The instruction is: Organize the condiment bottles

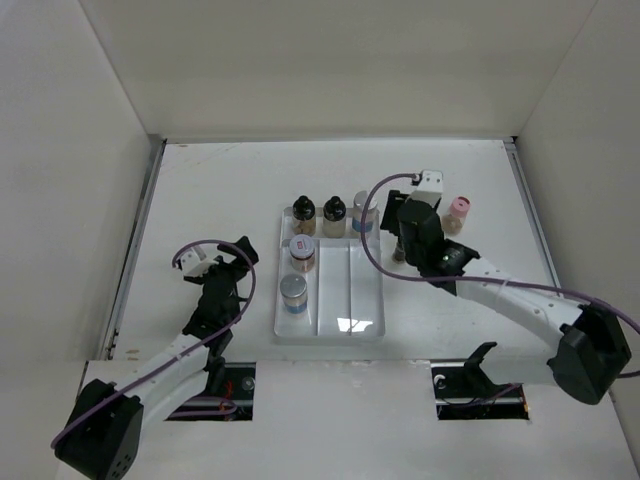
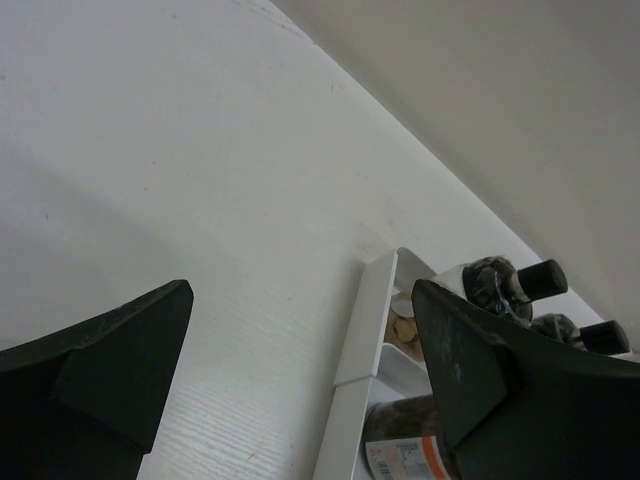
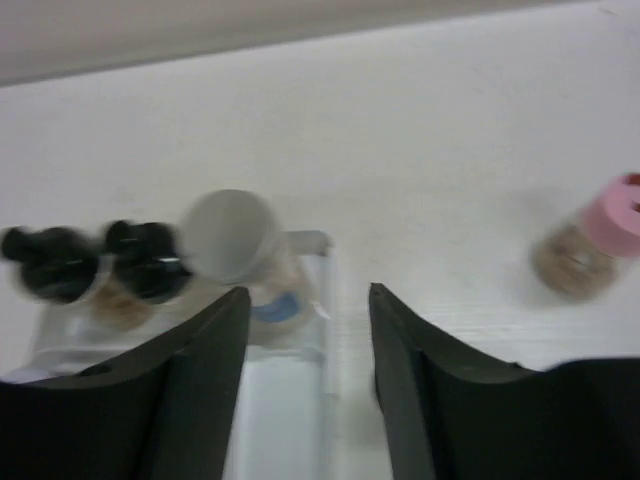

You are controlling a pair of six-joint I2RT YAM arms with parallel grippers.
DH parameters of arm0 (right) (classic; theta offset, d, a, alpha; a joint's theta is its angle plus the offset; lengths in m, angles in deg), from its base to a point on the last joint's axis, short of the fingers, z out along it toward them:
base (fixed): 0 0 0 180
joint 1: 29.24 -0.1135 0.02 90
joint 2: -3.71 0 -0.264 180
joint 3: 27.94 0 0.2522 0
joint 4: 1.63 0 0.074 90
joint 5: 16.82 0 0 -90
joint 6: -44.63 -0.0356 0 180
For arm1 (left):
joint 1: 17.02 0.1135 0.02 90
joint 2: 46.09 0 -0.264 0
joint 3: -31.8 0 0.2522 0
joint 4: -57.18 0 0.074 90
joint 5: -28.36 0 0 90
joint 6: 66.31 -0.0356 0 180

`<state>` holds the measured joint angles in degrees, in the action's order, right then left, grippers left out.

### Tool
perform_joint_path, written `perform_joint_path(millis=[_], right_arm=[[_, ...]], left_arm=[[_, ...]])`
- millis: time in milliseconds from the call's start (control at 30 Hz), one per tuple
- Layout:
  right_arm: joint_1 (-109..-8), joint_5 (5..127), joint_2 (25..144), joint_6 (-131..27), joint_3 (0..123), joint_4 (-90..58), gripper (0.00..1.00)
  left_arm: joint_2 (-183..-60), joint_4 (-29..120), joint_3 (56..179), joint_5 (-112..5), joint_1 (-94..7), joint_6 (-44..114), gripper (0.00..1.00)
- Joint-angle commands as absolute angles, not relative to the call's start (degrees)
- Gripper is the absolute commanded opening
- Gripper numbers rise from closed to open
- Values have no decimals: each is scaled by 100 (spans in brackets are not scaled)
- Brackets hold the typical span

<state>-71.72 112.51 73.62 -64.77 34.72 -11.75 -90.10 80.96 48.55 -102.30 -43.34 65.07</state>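
L gripper [image 2: 300,300]: spread, empty. R gripper [image 3: 308,295]: part-open, nothing between; view blurred. Cylindrical black-cap jars [image 1: 303,212] in smooth white tray [image 1: 362,290]; pink-cap jar [image 1: 458,212] outside.

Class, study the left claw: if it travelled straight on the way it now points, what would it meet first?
Most likely the left claw would meet the back wall of the booth, though depth is unclear.

Five condiment bottles [image 1: 293,291] upright in tray [image 1: 365,300], pink-capped bottle [image 1: 458,212] outside
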Motion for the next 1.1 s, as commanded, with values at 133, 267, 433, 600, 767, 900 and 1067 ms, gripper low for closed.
perform_joint_path(millis=[133, 267, 433, 600, 767, 900, 1067], right_arm=[[-6673, 11344, 7815, -6848, 3425, -1846, 82], [-6568, 11247, 7964, -7042, 3284, -1987, 77], [-6401, 10782, 8122, -7200, 3126, -1961, 70], [-6348, 10650, 8228, -7288, 3047, -1856, 65], [-6339, 10509, 8413, -7270, 3152, -1917, 60], [-6339, 10535, 8448, -7271, 3161, -1961, 49], [-6444, 11070, 7940, -7078, 3204, -2057, 40]], left_arm=[[-9136, 8261, 4987, -10004, -4369, 6543, 94], [-9154, 8262, 4987, -9926, -4342, 6561, 94], [-9267, 8270, 5004, -9926, -4334, 6561, 94], [-9259, 8279, 5013, -9969, -4369, 6561, 94], [-9233, 8297, 5005, -9934, -4378, 6570, 94], [-9303, 8297, 5013, -9873, -4317, 6570, 94], [-9294, 8314, 5013, -9925, -4369, 6570, 94]])
